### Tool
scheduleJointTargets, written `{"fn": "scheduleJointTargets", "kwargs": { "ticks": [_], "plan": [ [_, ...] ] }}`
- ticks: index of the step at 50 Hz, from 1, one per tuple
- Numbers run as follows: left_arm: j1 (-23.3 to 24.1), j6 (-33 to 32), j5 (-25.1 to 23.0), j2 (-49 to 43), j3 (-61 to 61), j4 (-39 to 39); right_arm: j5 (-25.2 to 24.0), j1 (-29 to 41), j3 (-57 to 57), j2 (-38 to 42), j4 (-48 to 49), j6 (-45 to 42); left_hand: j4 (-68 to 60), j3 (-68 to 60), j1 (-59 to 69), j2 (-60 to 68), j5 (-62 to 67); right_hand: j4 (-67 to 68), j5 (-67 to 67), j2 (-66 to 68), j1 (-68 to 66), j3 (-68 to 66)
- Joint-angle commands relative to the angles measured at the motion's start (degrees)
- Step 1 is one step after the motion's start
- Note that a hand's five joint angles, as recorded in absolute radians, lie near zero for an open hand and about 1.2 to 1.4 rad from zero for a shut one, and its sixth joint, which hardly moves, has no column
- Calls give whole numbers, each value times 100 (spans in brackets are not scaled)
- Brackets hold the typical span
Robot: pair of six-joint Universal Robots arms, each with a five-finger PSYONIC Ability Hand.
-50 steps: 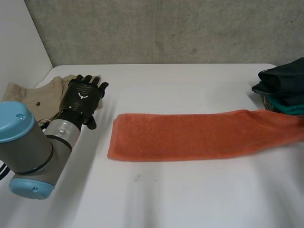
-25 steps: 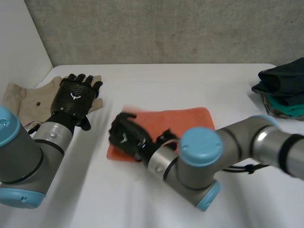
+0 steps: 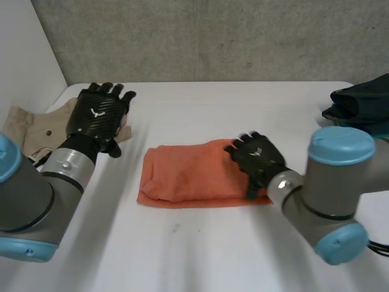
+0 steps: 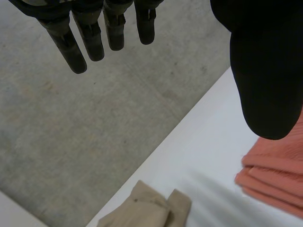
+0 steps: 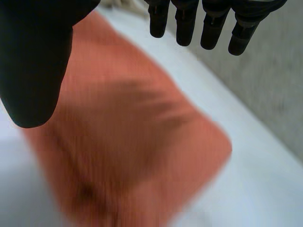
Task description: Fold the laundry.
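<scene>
We see our right hand (image 3: 258, 159), fingers spread, over the folded towel's (image 3: 188, 173) right end (left hand (image 3: 99, 115) also spread, above beige cloth (image 3: 36, 125)).

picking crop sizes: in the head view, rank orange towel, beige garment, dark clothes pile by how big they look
1. orange towel, clearly largest.
2 or 3. beige garment and dark clothes pile: similar, both partly hidden, so unranked.

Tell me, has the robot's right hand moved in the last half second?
Yes. The right hand has moved from the left end of the orange towel to its right end, toward the dark clothes pile.
</scene>
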State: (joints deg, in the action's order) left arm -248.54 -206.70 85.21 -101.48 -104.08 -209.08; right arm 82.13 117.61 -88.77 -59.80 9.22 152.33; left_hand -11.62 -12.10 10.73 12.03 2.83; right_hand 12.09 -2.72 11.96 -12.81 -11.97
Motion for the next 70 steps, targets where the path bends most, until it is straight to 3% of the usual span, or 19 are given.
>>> {"fn": "scheduleJointTargets", "kwargs": {
  "ticks": [1, 3, 7, 13, 16, 22, 28, 29, 30, 32, 39, 44, 49, 52, 58, 61, 65, 70],
  "plan": [
    [332, -11, 13, -284, 133, -10, 57, -607, -421, 126, 194, -642, 124, 172, -35, -165, -245, 3323, -3259, 3335, -3250, -3334],
    [341, -11, 22, -284, 133, -10, 197, -668, -448, 126, 255, -931, 124, 172, -35, -165, -245, 6771, -6707, 6783, -6698, -6782],
    [350, -11, 40, -249, 107, -2, 609, -686, -387, 56, 780, -1213, 124, 172, -35, -165, -245, 6791, -6728, 6804, -6719, -6803],
    [341, -28, 57, -48, 45, 33, 629, -160, -36, -489, 1381, -1478, 124, 172, -35, -165, -245, 6791, -6728, 6804, -6719, -6803],
    [297, -20, 57, 102, 19, 51, 339, 542, 403, -402, 1337, -1609, 124, 172, -35, -165, -245, 6791, -6728, 6804, -6719, -6803],
    [218, -20, 136, 234, -7, 51, -529, 1649, 1115, 704, 1267, -1908, 107, 155, -18, -148, -228, 6791, -6728, 6804, -6719, -6803],
    [-46, 129, 514, 287, 1, 42, -997, 1968, 1424, 1338, 1029, -1988, 107, 155, -18, -148, -228, 6791, -6728, 6804, -6719, -6803],
    [-55, 191, 549, 287, 10, 51, -1006, 1968, 1459, 1365, 1003, -1962, 107, 155, -18, -148, -228, 5532, -5468, 5544, -5459, -5543],
    [-63, 339, 593, 278, 36, 51, -963, 1933, 1494, 1322, 985, -1831, 91, 139, -1, -132, -211, 2005, -1942, 2018, -1933, -2017],
    [-55, 489, 611, 278, 63, 60, -866, 1924, 1503, 1234, 985, -1611, 57, 105, 32, -98, -178, -74, 137, -61, 146, 62],
    [138, 947, 593, 94, 353, 69, -259, 1424, 1381, 374, 837, 928, 40, 88, 49, -81, -161, -209, 272, -196, 281, 197],
    [780, 1281, 576, -328, 774, 113, -251, 783, 1459, -164, -199, 2018, 40, 88, 49, -81, -161, -209, 272, -196, 281, 197],
    [1386, 1387, 558, -1073, 1371, 419, -154, 422, 1819, 213, -798, 2213, 23, 71, 66, -64, -144, -209, 272, -196, 281, 197],
    [1474, 1395, 558, -1426, 1697, 701, -49, 272, 2030, 511, -1044, 2318, 23, 71, 66, -64, -144, -209, 272, -196, 281, 197],
    [1440, 1501, 628, -2437, 2541, 1948, -162, 254, 2417, 1083, -1378, 2451, 6, 55, 83, -48, -127, -209, 272, -196, 281, 197],
    [1422, 1510, 751, -2674, 2612, 2466, -452, 263, 2584, 1347, -1616, 2451, -61, -13, 150, 19, -60, -209, 272, -196, 281, 197],
    [1290, 1501, 1287, -2675, 2489, 2530, -795, 342, 2777, 1672, -1783, 2416, -11, 37, 100, -30, -110, -209, 272, -196, 281, 197],
    [1202, 1413, 1507, -2596, 2278, 2591, -734, 456, 2909, 1927, -1801, 2311, -10, 38, 100, -31, -110, -209, 272, -196, 281, 197]
  ]
}}
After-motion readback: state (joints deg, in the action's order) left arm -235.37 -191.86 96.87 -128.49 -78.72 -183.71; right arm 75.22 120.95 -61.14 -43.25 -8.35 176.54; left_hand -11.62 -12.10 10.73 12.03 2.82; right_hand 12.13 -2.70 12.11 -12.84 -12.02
